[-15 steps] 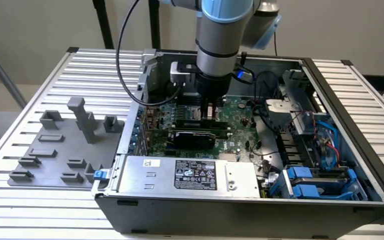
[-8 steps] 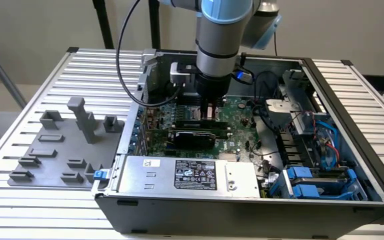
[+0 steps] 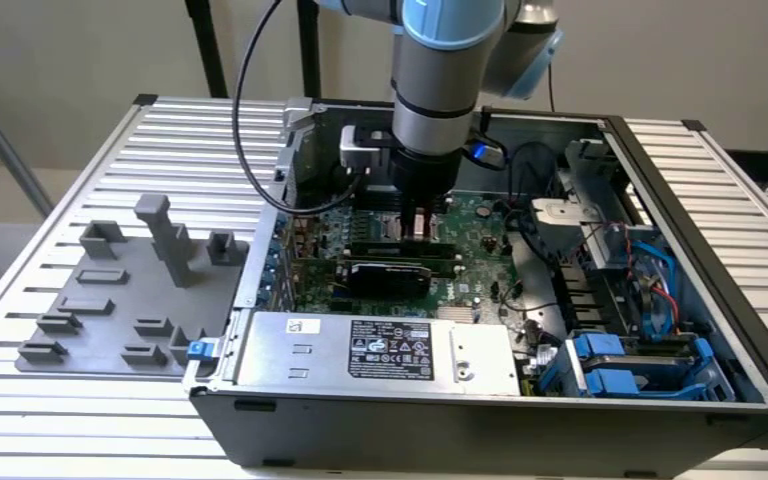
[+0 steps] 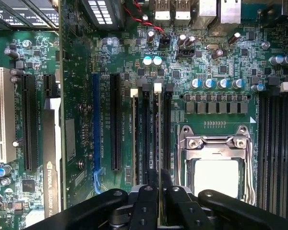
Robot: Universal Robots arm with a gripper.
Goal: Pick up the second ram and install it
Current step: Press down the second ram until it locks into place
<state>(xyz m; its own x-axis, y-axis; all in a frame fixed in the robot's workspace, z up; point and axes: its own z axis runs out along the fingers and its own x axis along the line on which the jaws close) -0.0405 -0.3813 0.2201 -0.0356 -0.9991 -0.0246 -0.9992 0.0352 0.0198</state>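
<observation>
The second ram (image 4: 159, 158) is held edge-on by the gripper (image 4: 159, 191), fingers clamped on it, right beside the CPU socket (image 4: 216, 163) on the motherboard (image 4: 81, 62). Pickup done; seating approx. underway, latch status can't be judged.
</observation>
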